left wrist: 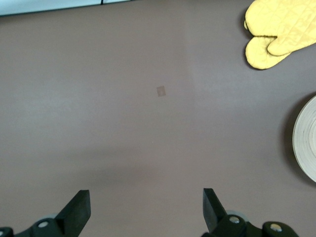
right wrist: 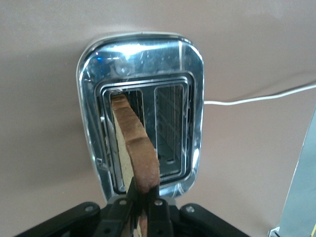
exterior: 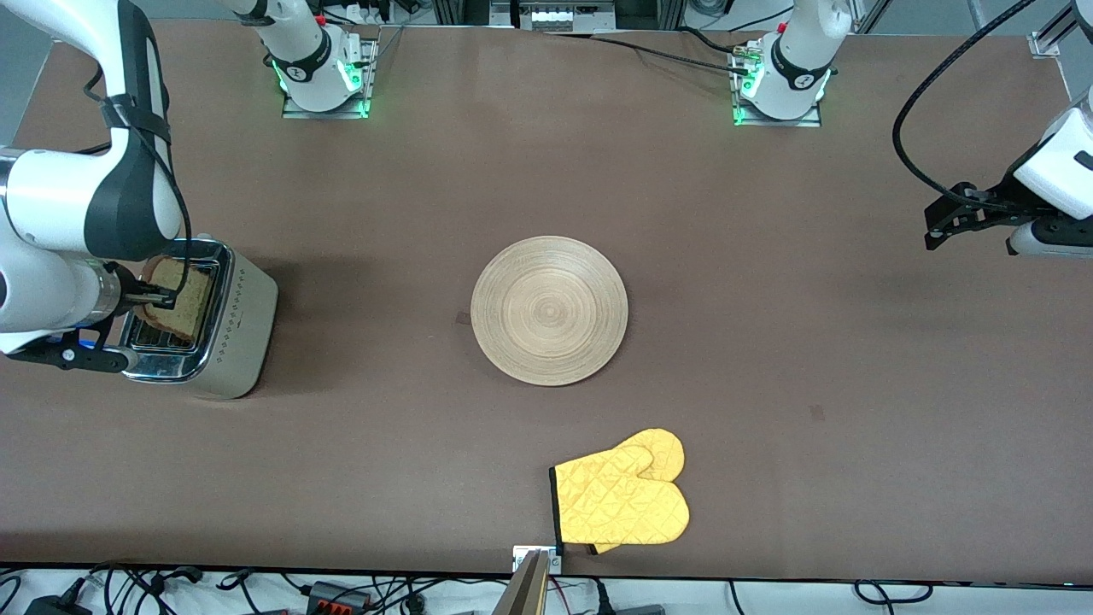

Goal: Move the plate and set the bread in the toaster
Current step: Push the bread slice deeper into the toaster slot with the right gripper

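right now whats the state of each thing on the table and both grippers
bread: upright, held over a toaster slot, lower edge partly in
toaster: upright at the right arm's end, the second slot empty
plate: flat mid-table, nothing on it
oven mitts: lying flat, nearer the front camera than the plate
right gripper: shut on the bread's crust
left gripper: open, holding nothing, waiting over bare table

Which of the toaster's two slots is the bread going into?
The bread, pinched by the right gripper, is entering the toaster slot nearer the plate; the slot beside it, toward the right arm's end of the table, shows only bare wire guides.
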